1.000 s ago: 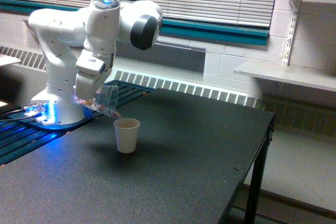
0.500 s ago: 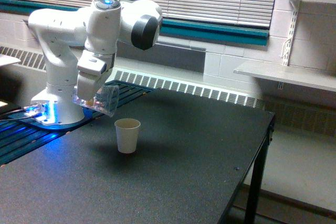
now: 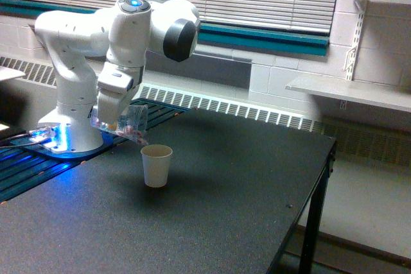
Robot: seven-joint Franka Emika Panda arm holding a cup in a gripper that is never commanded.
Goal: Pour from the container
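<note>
- The clear cup (image 3: 130, 122) hangs in the air above the black table (image 3: 212, 178), well toward the exterior view's left, just in front of the robot's lit base (image 3: 61, 139). It sits up and to the left of the paper cup (image 3: 156, 165), close to it but not touching.
- We see the clear cup tipped, its mouth pointing down and to the right toward the paper cup's rim, with small reddish-brown bits showing through near its lower lip.
- The gripper (image 3: 110, 119) sits at the cup's left end; we judge the fingers clenched on the clear cup, since nothing else holds it up, though the fingers themselves are too blurred to make out.
- No stream shows between the two cups in this view, so we cannot tell if anything is falling right now.
- The main risk, as we read it: the clear cup's lip looks to sit left of the paper cup's opening rather than squarely over it, so pieces tipped out could land on the table.
- A sharp tilt could dump the bits in a rush and bounce some off the rim.
- The paper cup looks light and stands free; a nudge from the lowered lip could knock it over.
- Right of the paper cup, the table runs to its far edge, where loose pieces could roll off.
</note>
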